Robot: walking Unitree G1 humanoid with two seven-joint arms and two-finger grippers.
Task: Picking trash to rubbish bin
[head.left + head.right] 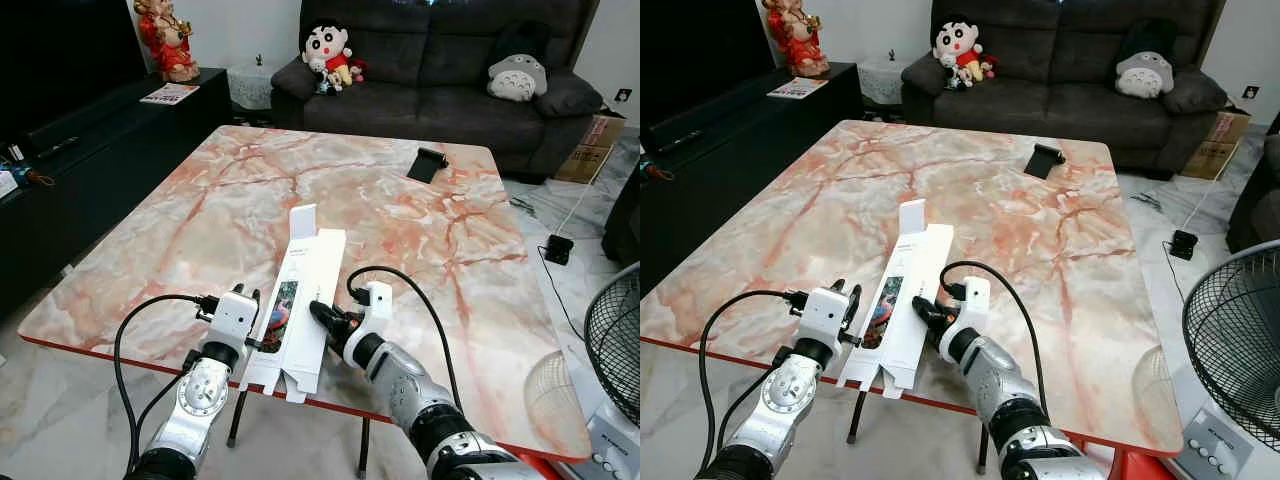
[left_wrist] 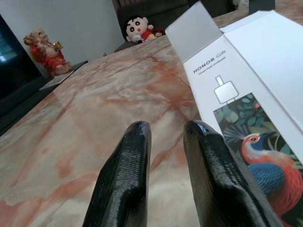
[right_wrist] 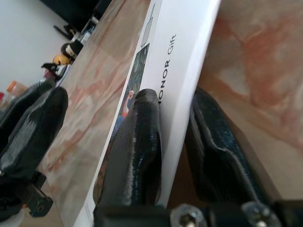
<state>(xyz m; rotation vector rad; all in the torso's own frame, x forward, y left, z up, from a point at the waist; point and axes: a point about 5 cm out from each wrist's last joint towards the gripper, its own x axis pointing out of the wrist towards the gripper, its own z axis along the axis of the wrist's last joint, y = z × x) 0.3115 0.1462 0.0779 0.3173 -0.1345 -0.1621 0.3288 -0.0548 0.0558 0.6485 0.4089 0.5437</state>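
I see a long white flattened box (image 1: 298,305) lying on the pink marbled counter (image 1: 200,220), near the edge closest to me, its near end reaching just past that edge. It has a printed bird picture along one side and an open flap at the far end.

My right end effector (image 1: 322,316) is at the box's right long edge. In the right wrist view its two black fingers (image 3: 137,142) straddle that edge, one on the printed face and one on the far side, so it is pinching the box.

My left end effector (image 1: 252,340) sits just beside the box's left edge, low over the counter. In the left wrist view its fingers (image 2: 128,175) are slightly parted with only bare counter showing in the narrow gap, and the box lies just next to them, not between them.

Farther back on the counter lies a small black object (image 1: 428,163). Beyond it stands a dark sofa (image 1: 440,60) with plush toys (image 1: 327,50), and a black cabinet (image 1: 90,130) runs along my left. A fan (image 1: 1238,340) stands at my right.
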